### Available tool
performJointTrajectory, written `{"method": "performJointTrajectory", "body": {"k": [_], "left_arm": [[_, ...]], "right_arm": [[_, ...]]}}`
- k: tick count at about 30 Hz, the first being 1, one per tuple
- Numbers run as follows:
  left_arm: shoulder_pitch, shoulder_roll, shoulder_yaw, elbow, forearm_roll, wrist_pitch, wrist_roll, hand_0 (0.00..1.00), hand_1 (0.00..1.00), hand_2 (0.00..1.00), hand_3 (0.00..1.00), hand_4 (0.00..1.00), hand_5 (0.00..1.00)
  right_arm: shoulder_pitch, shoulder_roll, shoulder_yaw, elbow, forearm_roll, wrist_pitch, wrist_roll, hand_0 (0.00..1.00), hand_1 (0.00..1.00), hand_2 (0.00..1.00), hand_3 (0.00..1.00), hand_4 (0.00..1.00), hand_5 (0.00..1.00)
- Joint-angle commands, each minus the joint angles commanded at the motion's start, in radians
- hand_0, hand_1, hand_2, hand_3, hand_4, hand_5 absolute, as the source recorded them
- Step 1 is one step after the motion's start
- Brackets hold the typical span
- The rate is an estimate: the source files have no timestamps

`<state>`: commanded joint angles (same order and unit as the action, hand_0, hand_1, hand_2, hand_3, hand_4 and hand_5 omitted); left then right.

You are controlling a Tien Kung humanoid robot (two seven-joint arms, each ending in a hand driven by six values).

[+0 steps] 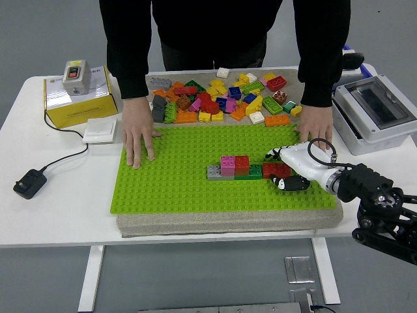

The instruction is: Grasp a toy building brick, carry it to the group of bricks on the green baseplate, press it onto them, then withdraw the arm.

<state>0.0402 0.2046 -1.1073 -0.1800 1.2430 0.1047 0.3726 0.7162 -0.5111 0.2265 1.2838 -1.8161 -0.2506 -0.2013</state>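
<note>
A green baseplate (169, 189) lies on a grey pad in the middle of the table. On it stands a row of joined bricks: grey (214, 172), pink (227, 164), red (242, 163) and green (254, 172). A second red brick (273, 171) sits flat on the plate, touching the green brick's right end. My right hand (281, 169), white with black fingertips, is shut on this brick, with fingers (272, 154) on its far side and the thumb on its near side. The left arm is out of view.
A pile of loose bricks (221, 98) lies behind the plate. A person at the far side presses a hand on each far corner of the plate, left (137, 137) and right (315, 127). Yellow box (78, 98), black adapter (29, 183), grey enclosure (378, 111).
</note>
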Motion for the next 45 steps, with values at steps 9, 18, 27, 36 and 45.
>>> {"method": "performJointTrajectory", "body": {"k": [9, 18, 27, 36, 45], "left_arm": [[0.0, 0.0, -0.002, 0.0, 0.002, 0.001, -0.001, 0.672, 0.646, 0.473, 0.623, 0.061, 0.649], [0.002, -0.001, -0.005, 0.0, 0.001, 0.002, 0.0, 0.671, 0.646, 0.473, 0.623, 0.059, 0.648], [0.005, -0.004, -0.007, 0.0, 0.002, 0.003, 0.001, 0.67, 0.644, 0.472, 0.622, 0.059, 0.647], [0.006, -0.002, -0.005, 0.0, 0.003, 0.003, -0.001, 0.67, 0.644, 0.47, 0.623, 0.059, 0.647], [0.004, -0.002, -0.005, 0.0, 0.004, 0.003, -0.004, 0.67, 0.644, 0.47, 0.622, 0.06, 0.647]], "right_arm": [[-0.017, -0.038, 0.068, 0.062, -0.01, 0.007, -0.015, 0.123, 0.193, 0.756, 0.791, 0.577, 0.491], [-0.076, -0.128, 0.148, 0.216, -0.055, 0.045, -0.067, 0.123, 0.193, 0.757, 0.791, 0.572, 0.5], [-0.096, -0.127, 0.126, 0.227, -0.05, 0.045, -0.068, 0.125, 0.19, 0.757, 0.705, 0.093, 0.465], [-0.1, -0.091, 0.101, 0.178, -0.025, 0.037, -0.048, 0.126, 0.182, 0.705, 0.663, 0.002, 0.479], [-0.084, -0.069, 0.098, 0.149, -0.02, 0.035, -0.042, 0.127, 0.18, 0.7, 0.663, 0.002, 0.464]]}}
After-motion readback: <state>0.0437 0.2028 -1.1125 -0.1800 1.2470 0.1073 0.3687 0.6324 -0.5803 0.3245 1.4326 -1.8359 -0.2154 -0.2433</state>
